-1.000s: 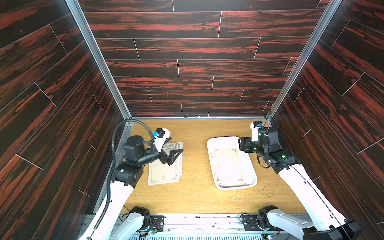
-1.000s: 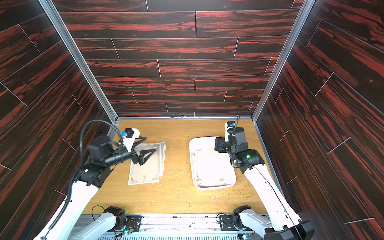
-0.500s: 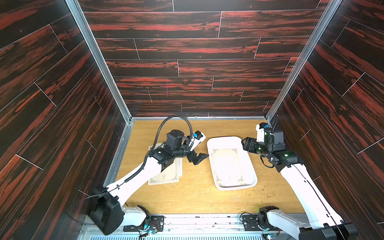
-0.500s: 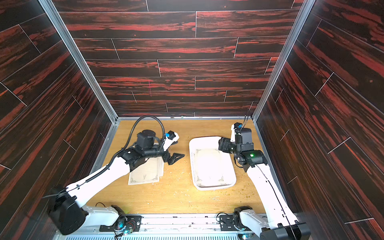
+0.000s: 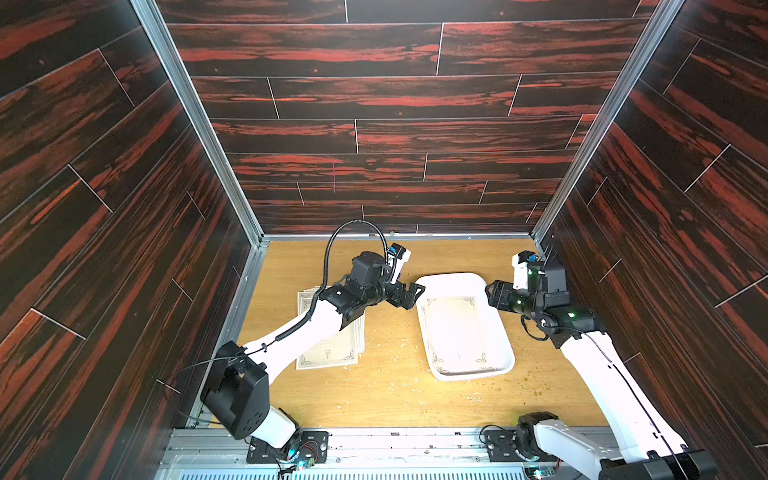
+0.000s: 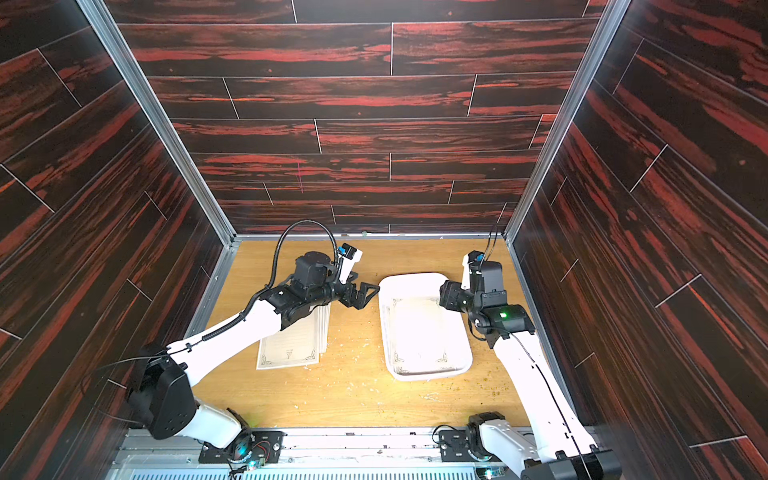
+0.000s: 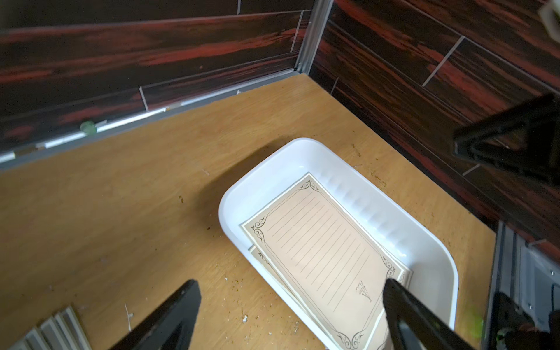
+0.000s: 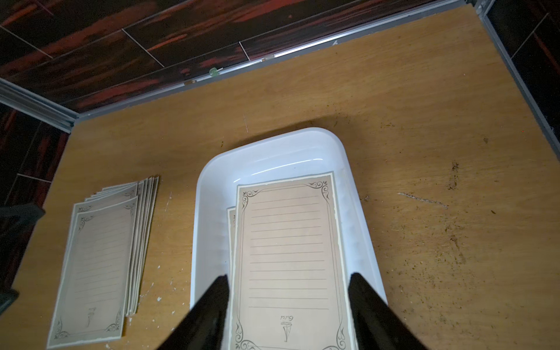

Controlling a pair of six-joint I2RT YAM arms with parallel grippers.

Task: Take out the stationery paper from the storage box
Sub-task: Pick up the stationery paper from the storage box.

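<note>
The left hand (image 7: 291, 281) has swung from the pile of sheets (image 8: 100, 257) on the worktop (image 8: 424, 121) toward the storage box (image 8: 272, 148), wide open and empty. The stationery paper (image 8: 288, 242) lies flat in the box, long side running front to back. The right hand (image 8: 288, 275), open and holding nothing, hangs over it, so it looks nearer. The sheet's small curly word is too small to read.

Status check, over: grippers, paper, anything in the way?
Left gripper open, empty, by storage box rim. Right gripper open, jaws well above top stationery paper in box; another sheet beneath. Removed stack on table. Path clear.
</note>
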